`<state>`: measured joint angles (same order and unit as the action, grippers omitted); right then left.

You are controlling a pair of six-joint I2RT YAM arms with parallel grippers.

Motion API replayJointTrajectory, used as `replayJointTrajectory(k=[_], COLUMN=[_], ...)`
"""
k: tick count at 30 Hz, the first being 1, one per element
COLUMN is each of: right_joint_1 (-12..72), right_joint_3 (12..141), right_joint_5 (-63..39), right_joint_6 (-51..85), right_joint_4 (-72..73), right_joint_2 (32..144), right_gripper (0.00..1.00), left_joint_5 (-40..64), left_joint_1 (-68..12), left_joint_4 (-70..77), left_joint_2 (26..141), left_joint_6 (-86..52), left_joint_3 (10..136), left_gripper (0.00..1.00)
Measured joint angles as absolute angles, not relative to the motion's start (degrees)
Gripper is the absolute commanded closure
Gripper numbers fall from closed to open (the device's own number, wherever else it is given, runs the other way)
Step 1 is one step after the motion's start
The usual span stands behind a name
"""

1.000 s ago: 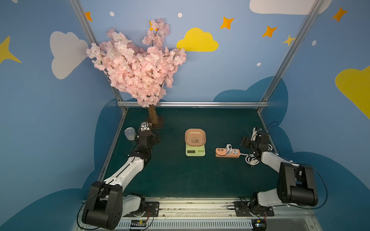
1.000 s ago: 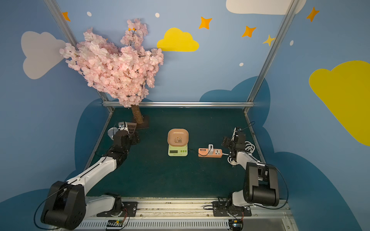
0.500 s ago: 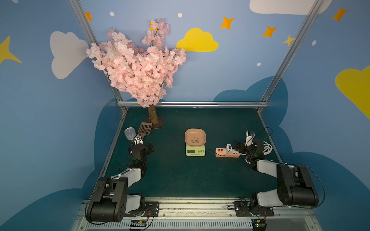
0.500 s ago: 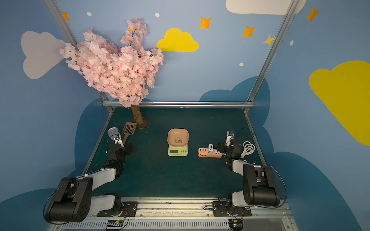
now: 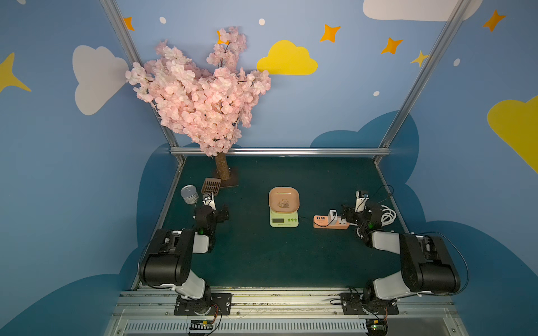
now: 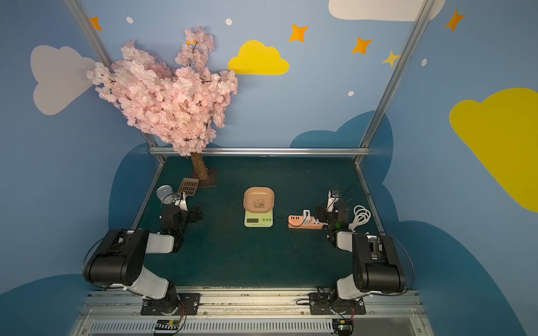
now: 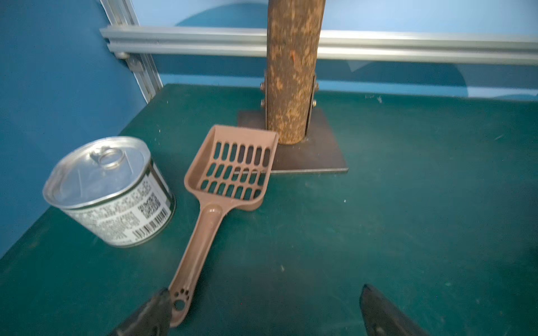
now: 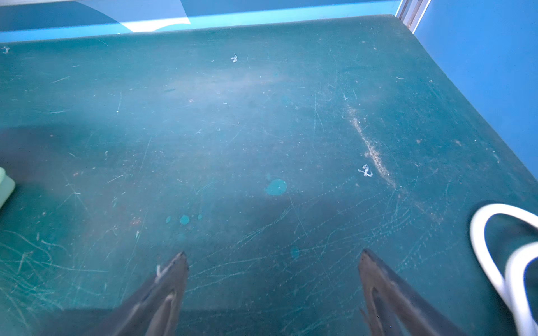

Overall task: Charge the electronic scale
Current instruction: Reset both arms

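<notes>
In both top views the electronic scale (image 5: pixel 284 220) (image 6: pixel 258 221), pale yellow-green with a pink panda dish (image 5: pixel 283 199) on top, sits mid-table. Right of it lies the salmon power strip (image 5: pixel 334 225) (image 6: pixel 300 223) with a white cube charger (image 5: pixel 332 214) plugged in. A thin dark cable runs from there to the scale's right side. My left gripper (image 5: pixel 224 211) (image 7: pixel 265 289) is open and empty, far left of the scale. My right gripper (image 5: pixel 346 213) (image 8: pixel 273 253) is open over bare mat, just right of the strip. A pale green corner of the scale (image 8: pixel 5 183) shows in the right wrist view.
A tin can (image 5: pixel 189 194) (image 7: pixel 107 189) and a brown slotted scoop (image 5: pixel 212 186) (image 7: pixel 230 171) lie at the left edge. The scoop's handle end is beside one left finger (image 7: pixel 158 305). A blossom tree's trunk (image 5: pixel 222 168) (image 7: pixel 294 72) stands behind. A coiled white cord (image 5: pixel 387 215) (image 8: pixel 495 247) lies at the right edge.
Both arms have drawn back from their reach and folded toward the front rail. The left gripper is still by the can and scoop.
</notes>
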<state>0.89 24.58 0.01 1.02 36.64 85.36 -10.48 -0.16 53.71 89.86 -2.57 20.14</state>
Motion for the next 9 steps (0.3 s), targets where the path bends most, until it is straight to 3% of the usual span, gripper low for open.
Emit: replayJointTrajectory(k=[9], right_joint_1=[0.91], right_joint_3=[24.58], right_joint_5=[0.21], right_joint_6=[1.02], right_joint_4=[36.42], right_joint_2=[85.36], right_gripper=[0.08], left_joint_5=[-10.52], left_joint_1=[-0.40], left_joint_4=[54.11], left_joint_2=[90.04], left_joint_6=[-2.52], left_joint_3=[20.14], left_gripper=[0.00])
